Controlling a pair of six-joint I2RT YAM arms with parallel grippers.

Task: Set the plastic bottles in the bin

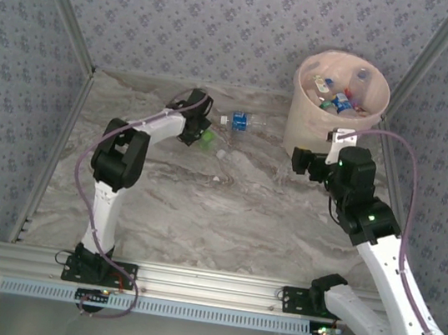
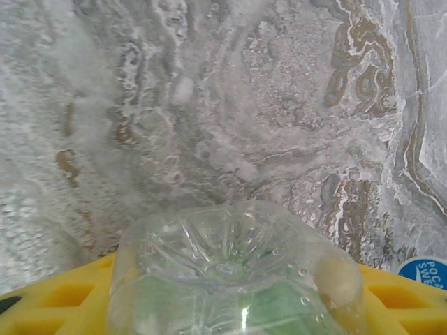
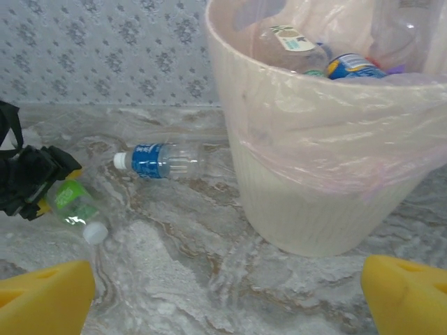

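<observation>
While lying flat on table [image 1: 226, 210], caught near its base between yellow pads [image 2: 56, 300] of left gripper [image 1: 202, 130]: green bottle [image 1: 207, 138], long axis running out toward the near right, cap end free. Pads against both sides; firmness of hold impossible to tell. Well apart from bin [image 1: 303, 120], off to the right, with blue bottle [image 1: 243, 122] lying crosswise between, cap leftward. Spread wide and empty just beside the bin wall: right gripper [image 1: 301, 160]. Likely calls for a lift and a handover to the right gripper by the left arm, nearest to both bottles.
</observation>
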